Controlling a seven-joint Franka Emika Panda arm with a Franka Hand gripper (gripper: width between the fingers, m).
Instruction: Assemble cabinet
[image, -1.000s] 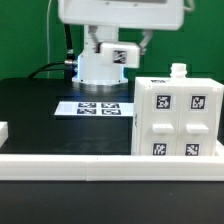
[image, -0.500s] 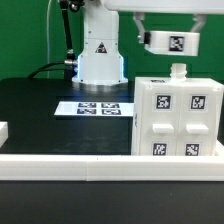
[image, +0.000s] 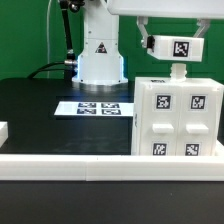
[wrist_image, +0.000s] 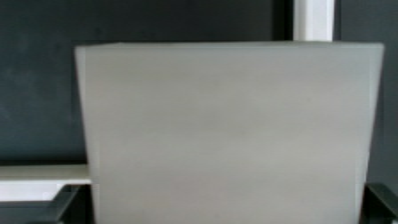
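Black table, with a white rail along its near edge. Tagged cabinet body stands at the exterior view's right. Marker board lies mid-table. Gripper hangs over the body, clamped on a white part just above the body's top peg. Only the exterior view shows the part's tag. Only the wrist view shows dark fingers flanking it.

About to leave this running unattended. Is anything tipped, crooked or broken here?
Nothing stands out. The cabinet body stands upright at the exterior view's right, the marker board lies flat, and the pincer holds a white tagged part in the air just above the body's top peg.
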